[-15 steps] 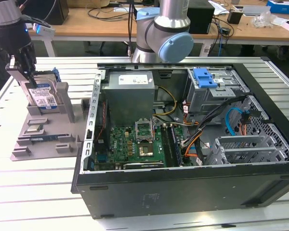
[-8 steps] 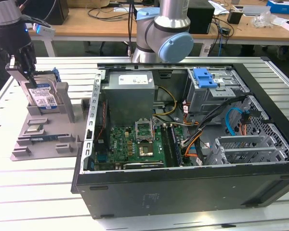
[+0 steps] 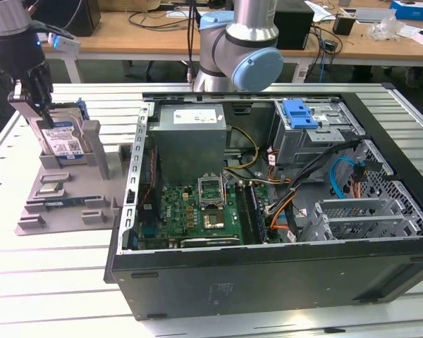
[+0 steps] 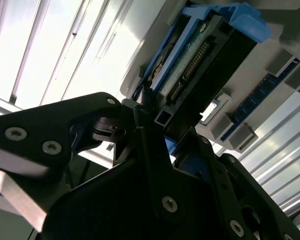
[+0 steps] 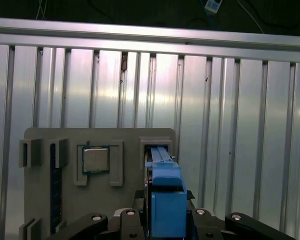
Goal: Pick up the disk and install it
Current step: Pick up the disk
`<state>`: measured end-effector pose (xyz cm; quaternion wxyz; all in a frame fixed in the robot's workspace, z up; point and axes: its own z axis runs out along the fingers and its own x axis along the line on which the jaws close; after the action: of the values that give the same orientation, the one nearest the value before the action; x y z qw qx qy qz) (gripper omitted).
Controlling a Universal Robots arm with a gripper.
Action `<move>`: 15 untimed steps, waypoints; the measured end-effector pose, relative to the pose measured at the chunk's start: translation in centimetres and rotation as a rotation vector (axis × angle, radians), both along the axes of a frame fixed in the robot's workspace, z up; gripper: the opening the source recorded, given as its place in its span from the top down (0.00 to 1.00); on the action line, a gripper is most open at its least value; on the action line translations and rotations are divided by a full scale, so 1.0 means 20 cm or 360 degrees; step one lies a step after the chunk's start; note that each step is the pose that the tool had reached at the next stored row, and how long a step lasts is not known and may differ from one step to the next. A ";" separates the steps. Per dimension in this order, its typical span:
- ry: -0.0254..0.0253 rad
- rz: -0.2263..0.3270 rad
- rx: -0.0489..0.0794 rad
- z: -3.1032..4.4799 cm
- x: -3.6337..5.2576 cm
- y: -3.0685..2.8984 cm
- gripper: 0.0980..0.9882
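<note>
In the exterior view the gripper (image 3: 41, 113) hangs at the exterior view's far left over the disk (image 3: 65, 141). The disk stands upright in a slot of the grey holder (image 3: 63, 211), well apart from the open computer case (image 3: 268, 267) and its blue-tabbed drive cage (image 3: 317, 134). In the second wrist view the jaws look clamped on the disk's upper edge, one on each face, with the connector pins (image 4: 192, 65) exposed just beyond them. This view is not alone in showing that contact. In the first wrist view the blue bracket (image 5: 166, 200) sits between the jaws. A processor chip (image 5: 96, 160) and a memory stick (image 5: 55, 190) lie in neighbouring pockets, which the exterior view barely resolves. The hold looks shallow. A tilted lift could bind the bracket in the slot, or the disk could slip and drop.
</note>
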<state>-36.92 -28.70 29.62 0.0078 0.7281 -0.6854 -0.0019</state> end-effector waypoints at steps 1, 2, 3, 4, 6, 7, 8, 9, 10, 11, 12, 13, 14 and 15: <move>-0.00001 0.0000 0.0000 0.011 0.000 0.001 0.70; 0.00000 0.0000 0.0000 0.017 0.000 0.001 0.70; -0.00001 0.0000 0.0000 0.023 0.000 0.001 0.70; 0.00000 0.0000 0.0000 0.040 0.000 0.002 0.70; -0.00001 0.0000 0.0000 0.054 0.000 0.003 0.70; -0.00002 0.0000 0.0000 0.061 0.000 0.003 0.70; -0.00001 0.0000 0.0000 0.075 0.000 0.004 0.70; 0.00001 0.0000 0.0000 0.098 0.000 0.005 0.70; 0.00000 0.0000 0.0000 0.116 0.000 0.006 0.70; 0.00000 0.0000 0.0000 0.127 0.000 0.007 0.70; 0.00000 0.0000 0.0000 0.139 0.000 0.008 0.70; 0.00000 0.0000 0.0000 0.152 0.000 0.009 0.70; -0.00001 0.0000 0.0000 0.165 0.000 0.010 0.70; 0.00000 0.0000 0.0000 0.184 0.000 0.011 0.70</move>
<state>-36.92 -28.49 33.31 0.0078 0.7281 -0.6854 -0.0019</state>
